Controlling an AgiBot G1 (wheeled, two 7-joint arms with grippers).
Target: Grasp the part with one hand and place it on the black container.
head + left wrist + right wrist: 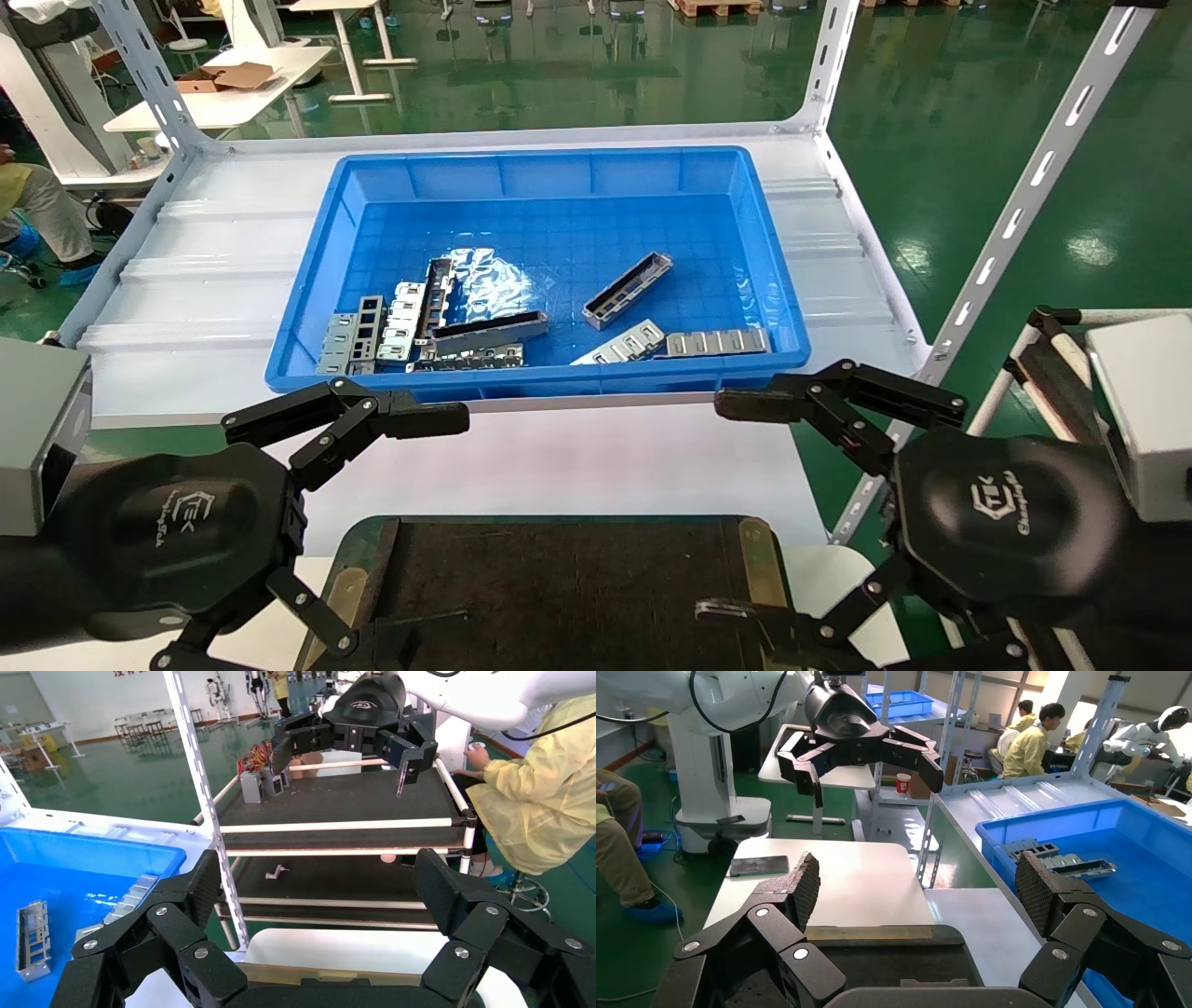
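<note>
The part (628, 290) is a slim silver-grey channel lying alone, slanted, right of the middle of the blue bin (307, 368); it also shows in the left wrist view (31, 941). The black container (559, 578), a flat dark tray with brassy edges, lies at the near edge between both hands. My left gripper (410, 531) is open and empty over the tray's left end. My right gripper (726, 508) is open and empty over its right end. Both hover in front of the bin, well short of the part. The jaws also show open in the wrist views (320, 888) (916, 888).
A cluster of metal parts (419, 326) with a similar channel (489, 332) lies in the bin's near left. Flat slotted strips (717, 342) lie at its near right wall. Slanted rack posts (1015, 214) stand on the right. A seated person (541, 790) is beside a side trolley.
</note>
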